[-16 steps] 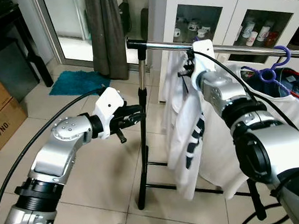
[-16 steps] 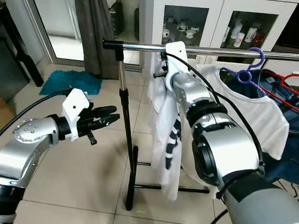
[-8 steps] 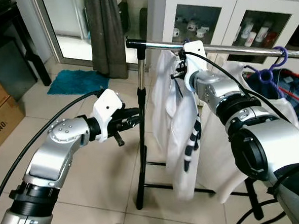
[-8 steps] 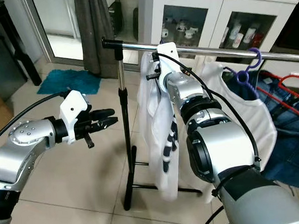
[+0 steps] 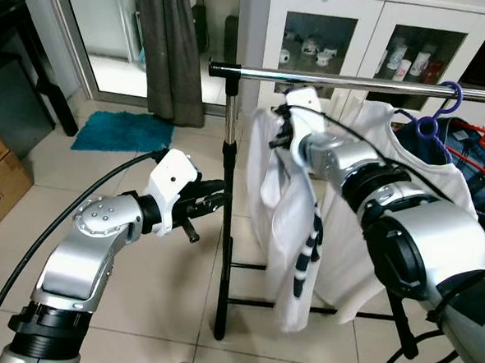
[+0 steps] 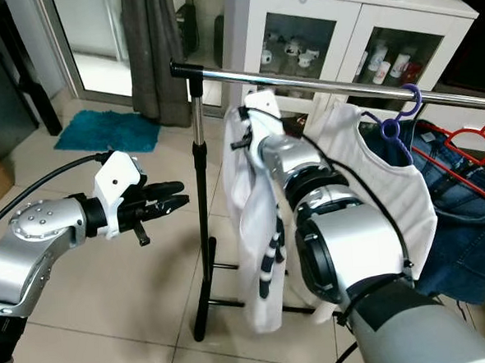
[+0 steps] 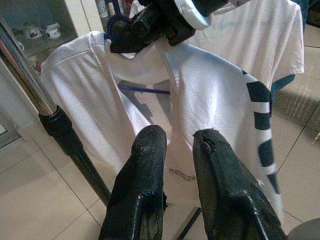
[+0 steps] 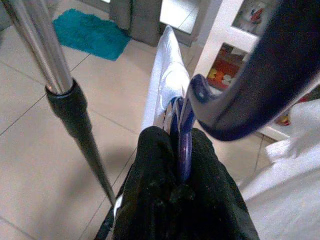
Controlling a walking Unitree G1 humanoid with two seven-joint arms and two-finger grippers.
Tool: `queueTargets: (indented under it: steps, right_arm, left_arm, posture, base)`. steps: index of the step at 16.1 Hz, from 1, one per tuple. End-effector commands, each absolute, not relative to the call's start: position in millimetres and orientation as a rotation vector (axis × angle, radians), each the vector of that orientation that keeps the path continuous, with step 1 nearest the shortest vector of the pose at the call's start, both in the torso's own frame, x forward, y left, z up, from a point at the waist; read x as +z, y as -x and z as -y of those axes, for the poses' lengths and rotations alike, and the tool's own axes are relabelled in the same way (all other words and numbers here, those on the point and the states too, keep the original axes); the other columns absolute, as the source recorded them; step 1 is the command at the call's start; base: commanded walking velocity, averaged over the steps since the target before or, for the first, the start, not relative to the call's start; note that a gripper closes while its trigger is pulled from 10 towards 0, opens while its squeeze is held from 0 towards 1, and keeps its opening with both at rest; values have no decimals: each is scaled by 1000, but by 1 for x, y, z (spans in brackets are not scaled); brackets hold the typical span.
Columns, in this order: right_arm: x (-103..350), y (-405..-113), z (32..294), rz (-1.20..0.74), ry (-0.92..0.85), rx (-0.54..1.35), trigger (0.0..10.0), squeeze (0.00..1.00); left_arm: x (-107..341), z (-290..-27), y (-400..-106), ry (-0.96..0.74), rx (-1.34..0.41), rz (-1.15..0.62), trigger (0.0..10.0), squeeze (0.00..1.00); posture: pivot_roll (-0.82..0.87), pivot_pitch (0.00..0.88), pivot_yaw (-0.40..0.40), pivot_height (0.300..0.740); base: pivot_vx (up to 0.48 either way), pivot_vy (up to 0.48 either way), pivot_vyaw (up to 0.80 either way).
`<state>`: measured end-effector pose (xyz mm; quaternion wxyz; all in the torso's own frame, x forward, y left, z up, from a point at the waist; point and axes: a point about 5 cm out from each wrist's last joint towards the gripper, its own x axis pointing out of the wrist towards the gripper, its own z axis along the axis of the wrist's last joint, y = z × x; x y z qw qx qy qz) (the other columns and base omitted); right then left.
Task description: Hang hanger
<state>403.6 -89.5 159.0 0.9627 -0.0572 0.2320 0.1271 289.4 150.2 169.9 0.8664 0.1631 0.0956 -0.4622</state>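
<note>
Two hands are raised before a chrome clothes rail (image 5: pixel 343 78) that stands on the tiled floor (image 5: pixel 120 197). The right hand (image 8: pixel 181 165) has its black fingers pressed together on the neck of a blue hanger (image 8: pixel 240 95), just beneath the hook, and holds it close under the rail near the rail's left end, beside the upright post (image 5: pixel 231 190); the hook appears to sit below the bar rather than over it, though the wrist housing hides the exact spot in the head views. A white T-shirt with dark stripes (image 5: pixel 299 227) hangs from that hanger and drapes down along the post. The left hand (image 7: pixel 172 145) hovers on the left side of the post, at about mid-height, its two fingers spread a little with a narrow gap between them, gripping nothing and pointing toward the shirt. Farther along the rail toward its right end, a second white shirt (image 6: pixel 382 181) hangs on a purple hanger (image 6: pixel 399 114) whose hook is over the bar, and denim clothing (image 6: pixel 475 217) with a red hanger (image 6: pixel 463 147) lies beyond it. Behind the rail stands a white glass-fronted cabinet (image 5: pixel 340 27) with cups and bottles inside; a teal mat (image 5: pixel 120 131) lies on the floor near a dark curtain (image 5: pixel 169 54).
</note>
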Motion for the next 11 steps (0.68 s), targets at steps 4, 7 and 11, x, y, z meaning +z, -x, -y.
queueTargets:
  steps: [4, 7, 11]
  right_arm:
    - [176, -410, 92, -372, 67, 257, 10000, 0]
    - [177, -410, 94, -281, 26, 322, 10000, 0]
    - [156, -391, 131, -184, -66, 376, 10000, 0]
  left_arm:
    - [176, -147, -287, -342, -959, -177, 10000, 0]
    - [177, -140, -283, -269, -895, -128, 10000, 0]
    - [157, -147, -288, -187, -603, -130, 10000, 0]
  posture:
    - [131, 1, -132, 740]
    - [116, 0, -111, 740]
    - [67, 0, -28, 740]
  base:
    - [0, 0, 0]
    - [0, 0, 0]
    - [0, 0, 0]
